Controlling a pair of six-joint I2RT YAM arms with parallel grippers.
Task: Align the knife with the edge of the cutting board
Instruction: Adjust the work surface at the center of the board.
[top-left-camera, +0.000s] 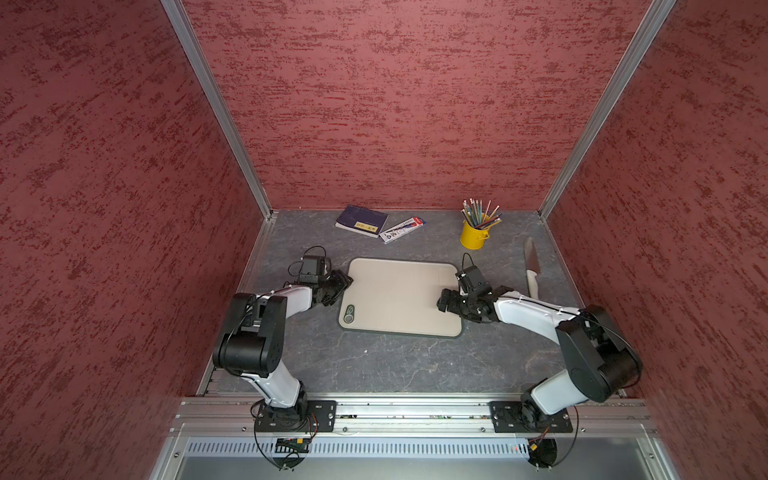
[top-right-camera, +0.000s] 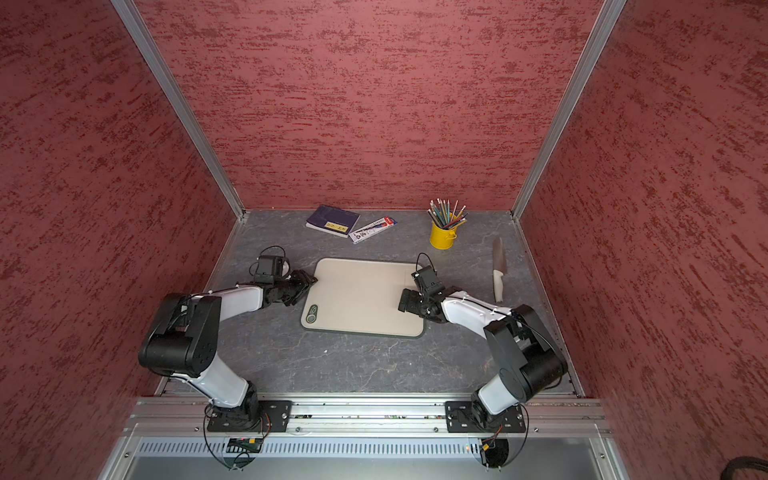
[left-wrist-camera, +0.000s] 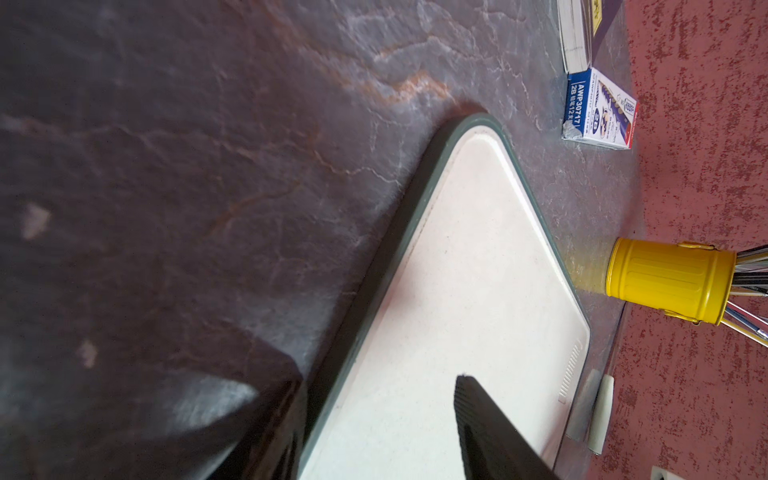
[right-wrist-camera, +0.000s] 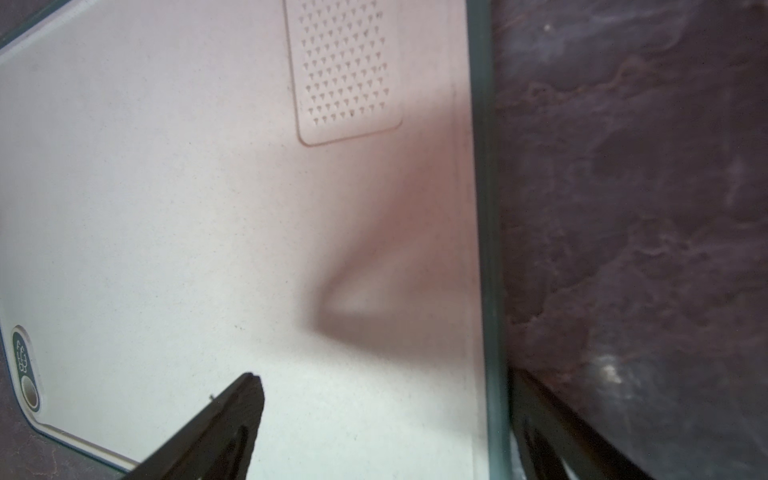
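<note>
My left gripper (top-left-camera: 346, 281) straddles the edge of the flat beige cutting board (top-left-camera: 399, 297); right gripper (top-left-camera: 443, 304) gapes. Grey-bladed, beige-handled knife (top-left-camera: 530, 266) lies front-to-back, tip away from me.

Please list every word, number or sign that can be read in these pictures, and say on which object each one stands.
"AWP30717": printed on the pencil box, in the left wrist view.
"2B": on that box too, twice.
Too small to read: the yellow label on the booklet.
Also too small to read: the lettering on the cutting board's badge.
</note>
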